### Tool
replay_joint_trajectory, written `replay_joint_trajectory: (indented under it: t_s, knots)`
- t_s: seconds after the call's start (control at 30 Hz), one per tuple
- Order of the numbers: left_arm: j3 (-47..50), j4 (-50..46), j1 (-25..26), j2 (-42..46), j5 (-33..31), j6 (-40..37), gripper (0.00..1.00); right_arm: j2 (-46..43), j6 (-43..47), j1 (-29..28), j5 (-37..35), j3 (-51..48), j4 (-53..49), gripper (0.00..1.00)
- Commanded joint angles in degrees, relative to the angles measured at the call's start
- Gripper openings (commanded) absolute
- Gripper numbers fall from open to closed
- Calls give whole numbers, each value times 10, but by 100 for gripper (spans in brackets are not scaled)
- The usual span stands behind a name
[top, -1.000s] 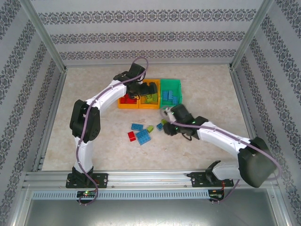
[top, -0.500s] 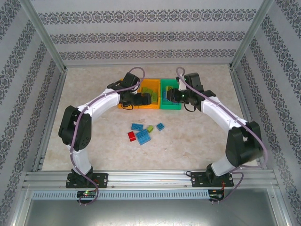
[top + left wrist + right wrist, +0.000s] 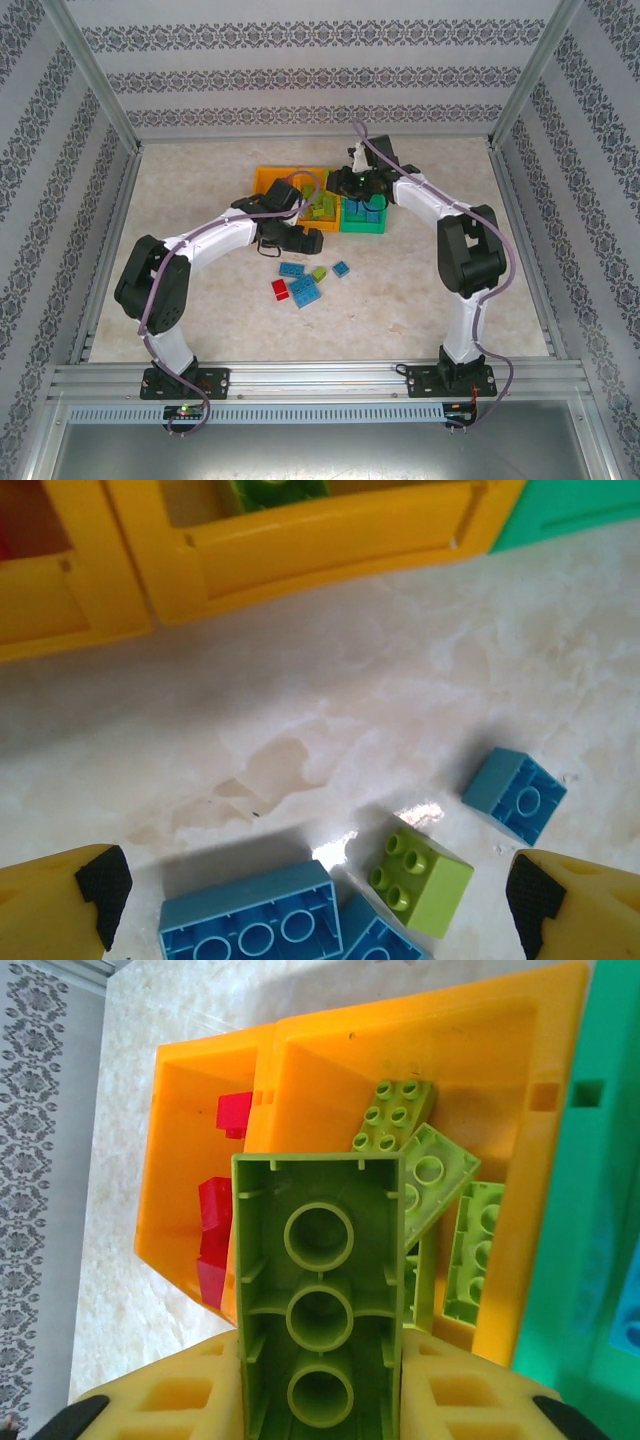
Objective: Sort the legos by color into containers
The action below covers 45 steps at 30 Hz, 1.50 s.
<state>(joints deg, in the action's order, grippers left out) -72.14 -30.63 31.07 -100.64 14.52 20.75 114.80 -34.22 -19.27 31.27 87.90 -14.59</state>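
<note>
In the right wrist view my right gripper (image 3: 320,1400) is shut on a long lime green lego (image 3: 318,1290), its hollow underside facing the camera. It hangs over the middle orange container (image 3: 430,1010), which holds several lime green legos (image 3: 470,1250). The left orange container (image 3: 180,1070) holds red legos (image 3: 215,1220); the green container (image 3: 590,1160) is at the right. My left gripper (image 3: 315,905) is open well above the table, over loose legos: a long blue one (image 3: 250,925), a small lime green one (image 3: 425,880) and a small blue one (image 3: 515,792).
In the top view the loose pile lies in front of the containers (image 3: 270,182): blue legos (image 3: 306,291), a red one (image 3: 280,289) and a lime one (image 3: 319,273). My left gripper (image 3: 312,243) is just behind the pile. Bare table lies around it, inside metal frame posts.
My right arm carried the green lego up from the pile, past the green container, to over the middle orange one. My left gripper drew back from the containers toward the loose pile.
</note>
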Motion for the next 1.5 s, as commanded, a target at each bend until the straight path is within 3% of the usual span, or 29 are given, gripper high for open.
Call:
replay_joint_trajectory:
  t_s: [0.0, 0.3, 0.4, 0.63, 0.77, 1.13, 1.47]
  knots:
    - [7, 10, 13, 14, -5, -40, 98, 26, -16, -4, 11, 41, -21, 33]
    - [15, 13, 41, 4, 21, -73, 94, 51, -26, -4, -2, 61, -38, 46]
    - [11, 11, 54, -4, 34, -89, 91, 44, -26, -4, -2, 58, -39, 54]
    - [-12, -6, 78, -33, 37, -122, 85, 7, -30, -4, -4, 26, -31, 60]
    - [-26, -22, 86, -53, 34, -147, 79, -23, -31, 1, -6, -1, -23, 61]
    - [-44, -47, 101, -91, 13, -196, 77, -96, -36, 40, -4, -82, 4, 62]
    - [-60, -51, 103, -124, 11, -207, 52, -162, -30, 73, -8, -145, 13, 65]
